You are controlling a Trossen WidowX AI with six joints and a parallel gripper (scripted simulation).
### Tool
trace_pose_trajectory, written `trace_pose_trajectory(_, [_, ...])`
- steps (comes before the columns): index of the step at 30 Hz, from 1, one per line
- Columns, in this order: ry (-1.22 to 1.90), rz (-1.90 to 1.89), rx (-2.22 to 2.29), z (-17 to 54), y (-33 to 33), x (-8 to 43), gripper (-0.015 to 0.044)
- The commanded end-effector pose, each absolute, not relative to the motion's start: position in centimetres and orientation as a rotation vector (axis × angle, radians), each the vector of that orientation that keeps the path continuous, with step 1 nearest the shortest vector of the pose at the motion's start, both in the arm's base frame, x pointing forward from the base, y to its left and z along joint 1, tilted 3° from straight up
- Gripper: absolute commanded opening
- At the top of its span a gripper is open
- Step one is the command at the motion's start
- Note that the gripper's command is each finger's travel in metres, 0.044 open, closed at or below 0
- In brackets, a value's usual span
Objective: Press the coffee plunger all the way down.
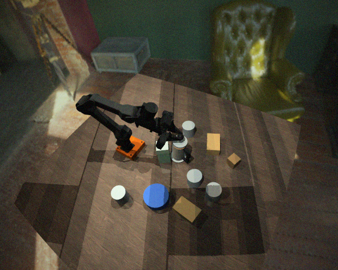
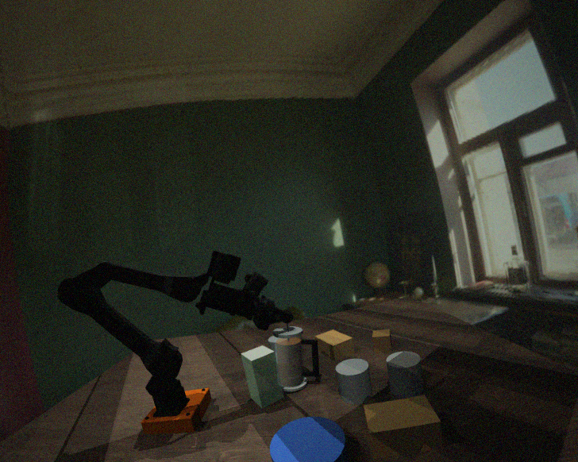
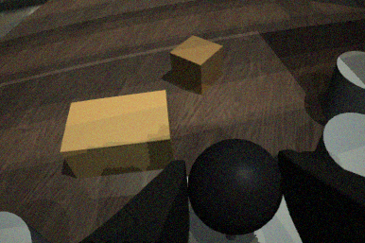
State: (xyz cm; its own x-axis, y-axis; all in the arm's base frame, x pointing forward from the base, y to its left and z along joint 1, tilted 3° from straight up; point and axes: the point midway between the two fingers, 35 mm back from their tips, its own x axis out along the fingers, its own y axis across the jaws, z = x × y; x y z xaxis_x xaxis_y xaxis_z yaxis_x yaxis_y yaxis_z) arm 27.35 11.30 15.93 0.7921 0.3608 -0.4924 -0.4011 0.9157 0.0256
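Observation:
The coffee press (image 1: 178,154) (image 2: 289,363) stands upright, its black handle (image 1: 187,157) (image 2: 315,360) on the side away from the arm's base. My gripper (image 1: 177,135) (image 2: 284,317) (image 3: 232,167) is shut on the round black plunger knob (image 3: 234,188), with one finger on each side of it. The knob sits a little above the press's white lid (image 2: 291,331). A short bit of thin rod shows between knob and lid in the exterior view. The fingers partly hide the knob in the top and exterior views.
A green block (image 1: 164,156) (image 2: 262,378) stands close beside the press on the arm-base side. A grey cylinder (image 1: 188,129) is behind it. More grey cylinders (image 1: 194,177) (image 1: 213,191), wooden blocks (image 1: 213,143) (image 3: 118,122) and a blue disc (image 1: 156,196) stand around.

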Motion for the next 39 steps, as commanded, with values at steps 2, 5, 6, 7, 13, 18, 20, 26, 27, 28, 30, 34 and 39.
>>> trace_pose_trajectory(2, [0.541, 0.407, -0.079, 15.15, 11.33, 27.36, 0.0127])
trace_pose_trajectory(5, [0.541, 0.407, -0.079, 15.16, 11.35, 27.41, 0.0127])
trace_pose_trajectory(6, [0.541, 0.407, -0.079, 15.17, 11.36, 27.43, 0.0127])
trace_pose_trajectory(7, [0.541, 0.407, -0.079, 15.17, 11.37, 27.45, 0.0127])
trace_pose_trajectory(13, [0.541, 0.407, -0.079, 15.22, 11.39, 27.52, 0.0127])
trace_pose_trajectory(18, [0.541, 0.407, -0.079, 15.27, 11.41, 27.58, 0.0127])
trace_pose_trajectory(20, [0.541, 0.407, -0.079, 15.21, 11.43, 27.61, 0.0127])
trace_pose_trajectory(26, [0.525, 0.410, -0.083, 15.59, 11.42, 27.63, 0.0127])
trace_pose_trajectory(27, [0.525, 0.410, -0.083, 15.59, 11.42, 27.63, 0.0127])
trace_pose_trajectory(28, [0.525, 0.410, -0.083, 15.59, 11.42, 27.63, 0.0127])
trace_pose_trajectory(30, [0.525, 0.410, -0.083, 15.59, 11.42, 27.63, 0.0127])
trace_pose_trajectory(34, [0.525, 0.410, -0.083, 15.59, 11.42, 27.63, 0.0179])
trace_pose_trajectory(39, [0.525, 0.410, -0.083, 15.59, 11.42, 27.63, 0.0311])
